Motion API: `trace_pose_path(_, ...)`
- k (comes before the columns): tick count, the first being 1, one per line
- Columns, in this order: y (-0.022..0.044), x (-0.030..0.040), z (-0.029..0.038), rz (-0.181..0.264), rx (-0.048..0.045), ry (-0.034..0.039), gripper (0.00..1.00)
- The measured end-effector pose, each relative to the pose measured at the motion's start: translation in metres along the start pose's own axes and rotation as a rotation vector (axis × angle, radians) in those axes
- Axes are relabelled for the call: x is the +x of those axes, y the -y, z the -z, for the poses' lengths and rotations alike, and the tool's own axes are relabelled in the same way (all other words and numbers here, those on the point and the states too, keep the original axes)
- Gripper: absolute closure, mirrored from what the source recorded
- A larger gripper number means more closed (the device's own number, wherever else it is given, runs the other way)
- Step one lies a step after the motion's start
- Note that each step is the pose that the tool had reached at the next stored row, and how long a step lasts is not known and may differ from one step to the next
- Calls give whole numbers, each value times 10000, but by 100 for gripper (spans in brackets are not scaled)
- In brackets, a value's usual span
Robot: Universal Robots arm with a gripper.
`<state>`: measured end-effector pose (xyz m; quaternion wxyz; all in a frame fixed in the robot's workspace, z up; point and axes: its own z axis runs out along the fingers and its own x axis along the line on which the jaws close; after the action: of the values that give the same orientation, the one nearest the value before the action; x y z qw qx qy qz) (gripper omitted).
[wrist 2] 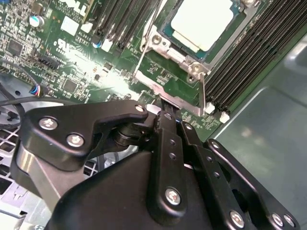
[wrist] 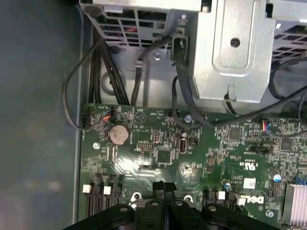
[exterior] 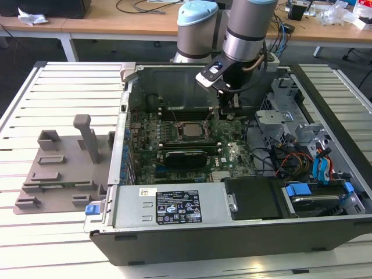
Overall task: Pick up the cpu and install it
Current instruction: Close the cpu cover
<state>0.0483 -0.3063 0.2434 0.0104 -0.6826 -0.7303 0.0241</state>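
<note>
Pressed together with nothing visible between its tips, the tool (exterior: 232, 114) hangs from the arm inside the open computer case (exterior: 232, 238), low over the motherboard (exterior: 174, 152). In the first wrist view the two fingertips (wrist: 158, 188) meet along a thin seam just above the green board. In the second wrist view the black finger linkages converge to a closed point (wrist 2: 165, 111) close to the edge of the socket's metal frame (wrist 2: 192, 103). Whether the tips touch that frame cannot be told.

The cpu (exterior: 189, 129) is not in the tool. It lies flat in the socket on the motherboard, silver-grey top plate up, near the tool on the exterior view's left of it and clearly apart from the fingers. The second wrist view shows it (wrist 2: 204, 21) bordered by the metal frame, with rows of dark memory slots (wrist 2: 249, 57) running alongside.

On the board under the first wrist view sits a round coin battery (wrist: 119, 134). Dark cables run from the board up toward a grey metal drive cage (wrist: 230, 48).

The case rests on a pale slatted worktop (exterior: 58, 87). A grey plastic tray (exterior: 58, 168) lies on the worktop just beside the case, on the exterior view's left.
</note>
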Motion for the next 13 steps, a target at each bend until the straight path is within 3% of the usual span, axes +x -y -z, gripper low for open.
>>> trace_pose_path(13,251,17,-12,0,0,0,89)
